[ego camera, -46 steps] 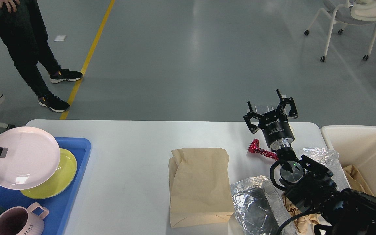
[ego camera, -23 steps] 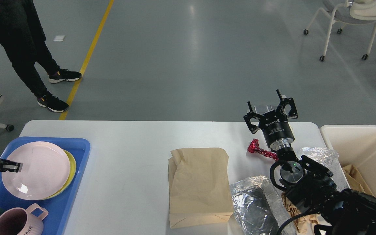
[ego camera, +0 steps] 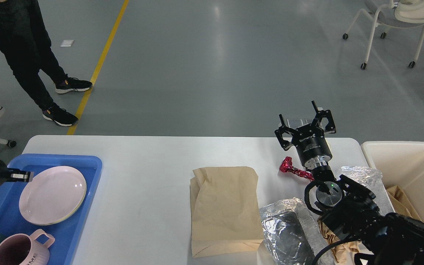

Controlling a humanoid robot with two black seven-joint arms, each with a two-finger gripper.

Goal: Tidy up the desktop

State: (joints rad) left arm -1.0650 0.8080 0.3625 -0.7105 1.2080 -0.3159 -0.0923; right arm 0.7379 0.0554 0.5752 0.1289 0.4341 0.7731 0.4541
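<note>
Two grippers: my right gripper (ego camera: 305,118) spread open above the desktop (ego camera: 149,173) far edge; left gripper (ego camera: 22,176) unclear beside pink plate (ego camera: 52,195).

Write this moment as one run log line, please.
left gripper: at pink plate rim, state unclear | plate: flat in blue tray | right gripper: open, empty | paper bag, foil: on desktop

Black right arm (ego camera: 374,224), bulky, with a looping black cable at 5 o'clock. There's a silver wrist ring and 1 green light. The black 2-finger right gripper (ego camera: 305,123) carries white lettering. At 9 o'clock, the left gripper (ego camera: 22,176) shows a silver-and-black tip.
</note>
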